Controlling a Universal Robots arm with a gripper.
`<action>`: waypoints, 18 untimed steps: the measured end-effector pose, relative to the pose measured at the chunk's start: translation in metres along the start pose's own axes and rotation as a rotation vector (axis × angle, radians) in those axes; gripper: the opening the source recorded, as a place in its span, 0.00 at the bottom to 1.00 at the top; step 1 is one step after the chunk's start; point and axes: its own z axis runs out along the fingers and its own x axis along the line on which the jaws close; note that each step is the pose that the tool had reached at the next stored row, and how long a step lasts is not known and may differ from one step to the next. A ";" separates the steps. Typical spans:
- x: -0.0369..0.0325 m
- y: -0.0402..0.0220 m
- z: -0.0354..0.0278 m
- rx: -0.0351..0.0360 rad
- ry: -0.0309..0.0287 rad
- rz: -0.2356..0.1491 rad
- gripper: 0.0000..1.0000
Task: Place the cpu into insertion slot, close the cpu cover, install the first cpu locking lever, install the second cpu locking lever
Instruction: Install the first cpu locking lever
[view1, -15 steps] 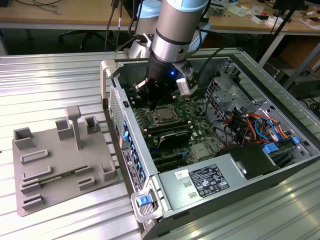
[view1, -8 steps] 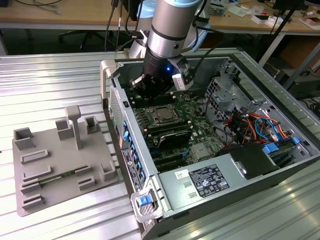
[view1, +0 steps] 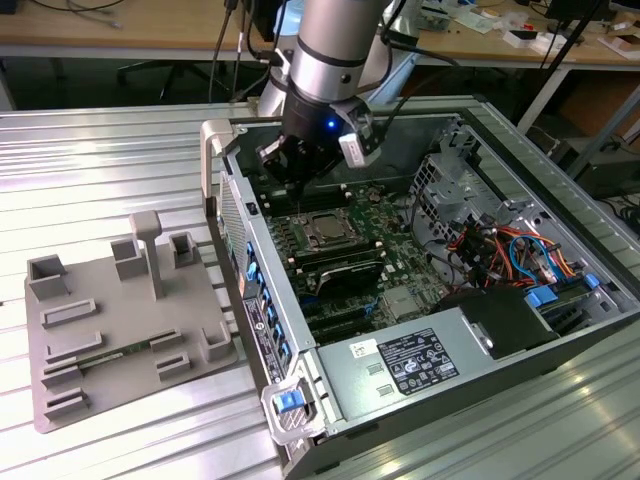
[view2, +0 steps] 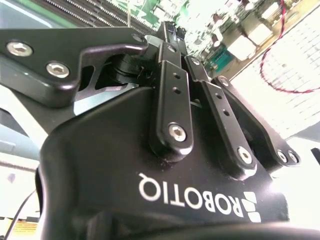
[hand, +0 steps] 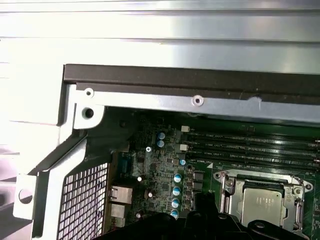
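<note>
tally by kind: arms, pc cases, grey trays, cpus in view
arm: 1
pc case: 1
grey tray: 1
cpu: 1
total: 4

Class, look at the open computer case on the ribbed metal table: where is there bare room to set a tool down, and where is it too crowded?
Bare room: the ribbed table beyond the grey fixture plate, toward the exterior view's left, and the table strip near the case's front corner. Crowded: inside the case, around the cpu, the cable bundle and under the gripper.
</note>
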 end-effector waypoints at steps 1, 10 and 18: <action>-0.0002 0.0017 0.0001 0.0000 0.0000 0.000 0.11; -0.0011 0.0124 0.0013 -0.0037 -0.0003 0.000 0.11; -0.0100 0.0163 0.0028 -0.0037 -0.0001 0.000 0.11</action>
